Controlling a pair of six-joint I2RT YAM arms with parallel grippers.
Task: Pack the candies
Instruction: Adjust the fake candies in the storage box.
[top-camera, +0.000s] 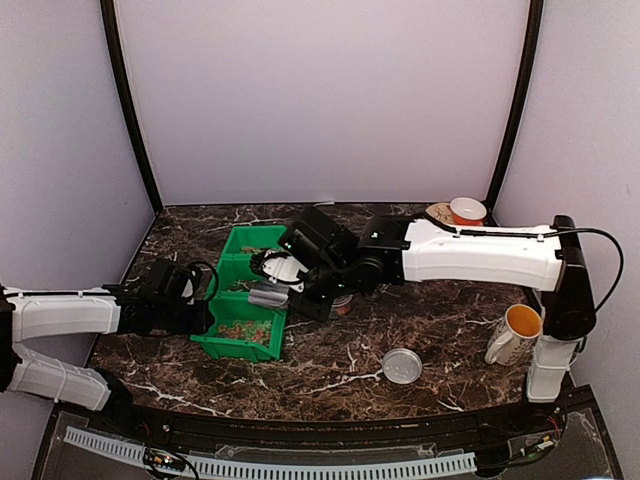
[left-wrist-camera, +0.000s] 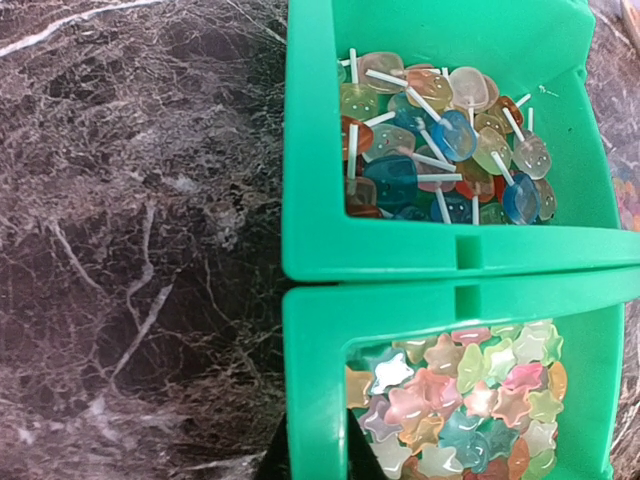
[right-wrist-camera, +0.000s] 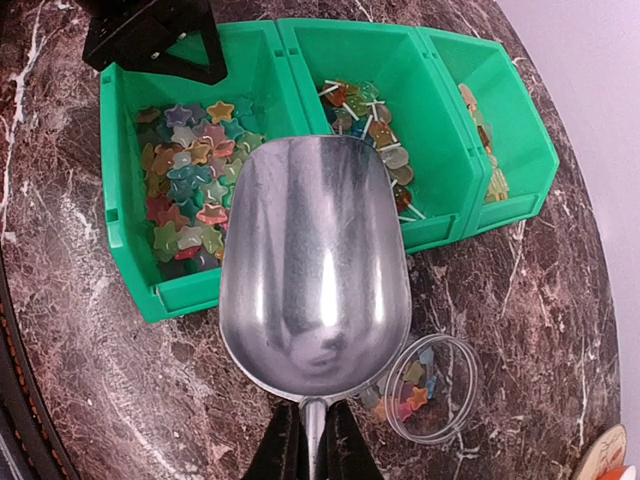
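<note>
Inside nearest green bin (right-wrist-camera: 130, 270): star-shaped candies (right-wrist-camera: 190, 170) heaped, mixed colours. Middle bin holds lollipops (right-wrist-camera: 370, 120). A few stars lie in clear round jar (right-wrist-camera: 440, 390) just beside the bins. Empty metal scoop (right-wrist-camera: 315, 270) hangs above bins' front edge, right gripper (right-wrist-camera: 312, 450) clamped on its handle. Left gripper (top-camera: 197, 297) closed, at star bin's outer wall; hold on wall unclear.

We count three green bins (right-wrist-camera: 340, 50), one metal scoop (right-wrist-camera: 315, 270), one clear round jar (right-wrist-camera: 462, 365), one grey lid (top-camera: 402, 366), one mug (top-camera: 513, 335) and one orange bowl (top-camera: 467, 210) on the tabletop (top-camera: 330, 375). Two arms (top-camera: 480, 255) are in view. The candies (right-wrist-camera: 190, 170) lie in heaps too thick for us to count; the jar holds only a few.
</note>
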